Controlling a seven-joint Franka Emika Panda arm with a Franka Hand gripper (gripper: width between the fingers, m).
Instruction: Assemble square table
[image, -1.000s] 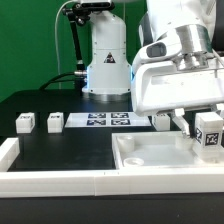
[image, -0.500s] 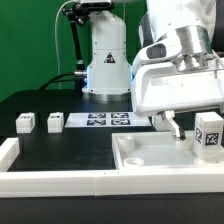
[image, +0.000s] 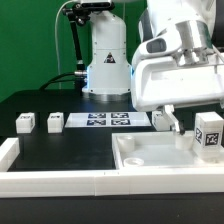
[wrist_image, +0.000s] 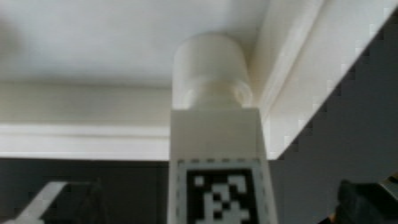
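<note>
White leg (wrist_image: 214, 110) upright in panel (image: 150, 162) corner | hand (image: 183, 120) spread wide, empty | spare legs (image: 24, 122), marker board (image: 100, 120) nearby

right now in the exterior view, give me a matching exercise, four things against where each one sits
Things:
1 marker board
2 leftmost loose leg
3 L-shaped rail
4 leg with the big tag

Places:
a along the near edge of the black worktop
b at the square panel's near corner, exterior view's right
c far side, exterior view's left
d far side, lying flat between loose legs

Pairs: 1-d, 2-c, 3-a, 4-b
</note>
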